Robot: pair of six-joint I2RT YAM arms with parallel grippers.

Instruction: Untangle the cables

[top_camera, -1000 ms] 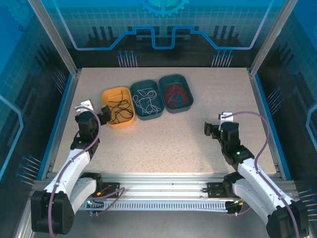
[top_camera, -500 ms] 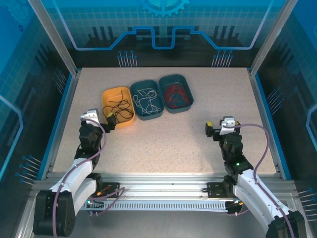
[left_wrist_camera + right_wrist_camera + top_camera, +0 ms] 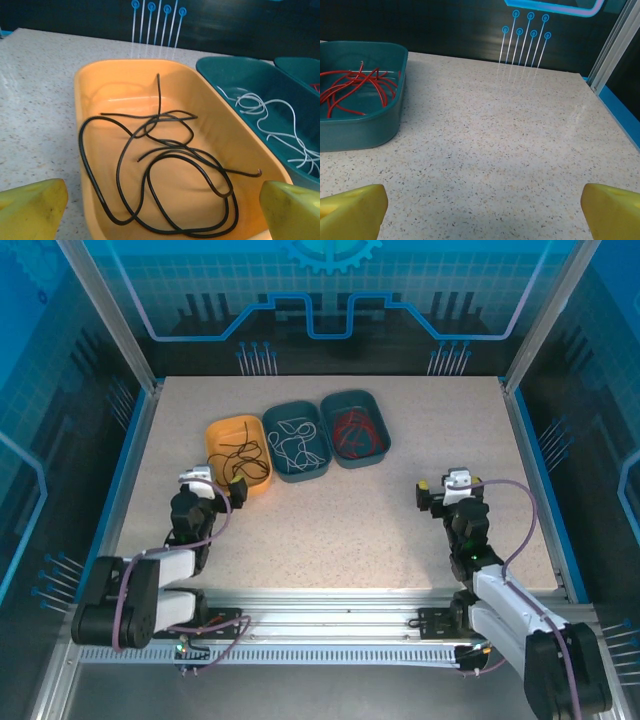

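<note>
The top external camera is looking steeply down from above and behind the near edge of the speckled beige counter (image 3: 350,510), taking in its whole surface. The left wrist camera is sitting low and close, facing the dark back wall (image 3: 225,25) across the shallow orange plastic tray (image 3: 86,100) with the coiled black wire (image 3: 165,155). The overhead view is sharing that tray. The right wrist camera is looking low across bare counter, sharing the deep teal plastic tray (image 3: 365,127) of red wire (image 3: 350,85) with the overhead view.
</note>
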